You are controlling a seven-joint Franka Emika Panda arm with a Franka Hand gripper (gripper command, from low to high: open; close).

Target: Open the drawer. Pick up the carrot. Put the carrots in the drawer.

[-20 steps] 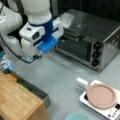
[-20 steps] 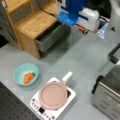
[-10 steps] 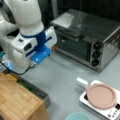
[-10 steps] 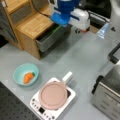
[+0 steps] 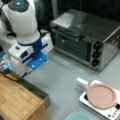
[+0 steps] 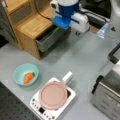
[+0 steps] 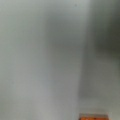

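The dark grey drawer [image 6: 48,41] stands pulled out of the wood-topped cabinet [image 6: 32,23]; it also shows in a front view at the lower left [image 5: 40,92]. My arm's blue and white wrist [image 6: 65,20] hangs over the drawer's far end, and the gripper's fingers are hidden beneath it in both front views. An orange carrot [image 6: 28,77] lies in a light blue bowl [image 6: 19,71]. The wrist view is a grey blur with an orange patch [image 7: 94,117] at its bottom edge; what that patch is cannot be told.
A silver toaster oven [image 5: 87,40] stands at the back. A white hotplate with a pink pan [image 6: 53,95] sits on the grey table. Something green [image 6: 56,30] lies in the drawer under the wrist.
The arm has swung from above the table toward the cabinet, and its wrist now sits lower over the open drawer. The carrot in the bowl has not moved.
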